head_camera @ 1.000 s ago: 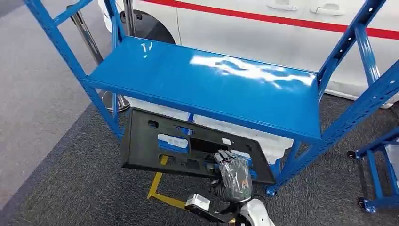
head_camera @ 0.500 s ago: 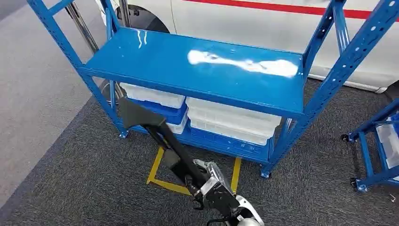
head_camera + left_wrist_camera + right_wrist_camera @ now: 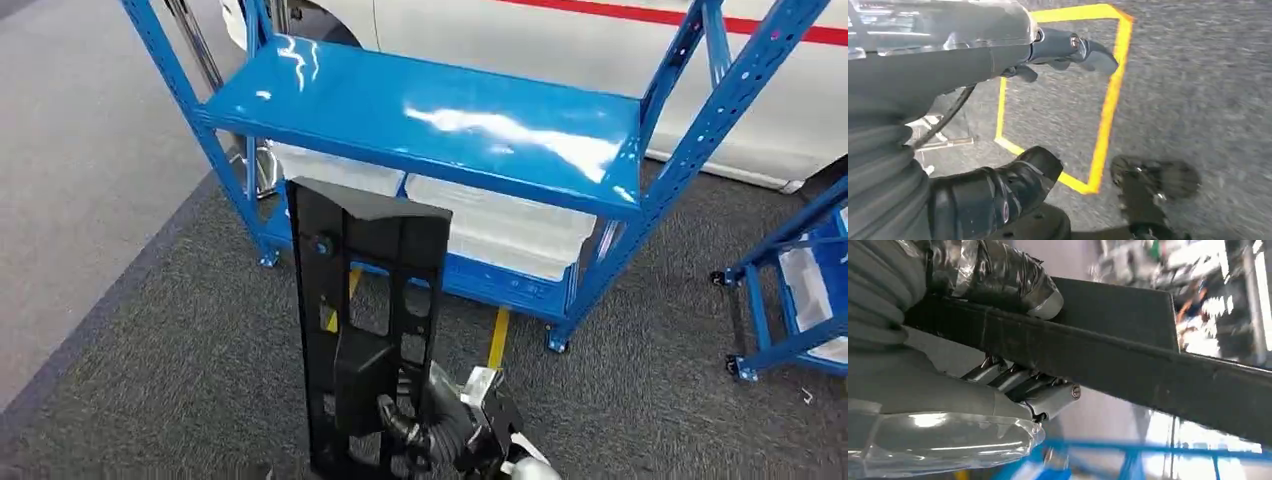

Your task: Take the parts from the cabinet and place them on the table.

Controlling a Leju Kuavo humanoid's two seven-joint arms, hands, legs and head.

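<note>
A long black plastic panel (image 3: pixel 365 320) with several cut-outs stands on end in front of the blue cabinet (image 3: pixel 430 110), clear of its shelves. My right hand (image 3: pixel 445 425) grips the panel's lower end at the bottom of the head view. In the right wrist view the taped thumb (image 3: pixel 998 277) presses one face of the panel (image 3: pixel 1128 365) and the fingers (image 3: pixel 1023 382) clamp the other. My left hand (image 3: pixel 1013 55) hangs over the carpet, fingers apart from the thumb (image 3: pixel 998 192), holding nothing.
White trays (image 3: pixel 510 230) lie on the cabinet's lower shelf; its top shelf is bare. A white car (image 3: pixel 560 40) stands behind it. A second blue wheeled rack (image 3: pixel 790 290) is at the right. Yellow tape (image 3: pixel 497 340) marks the grey carpet.
The panel has swung from lying flat under the top shelf to standing upright, out of the cabinet, with my right hand higher. The head camera has shifted a little too.
</note>
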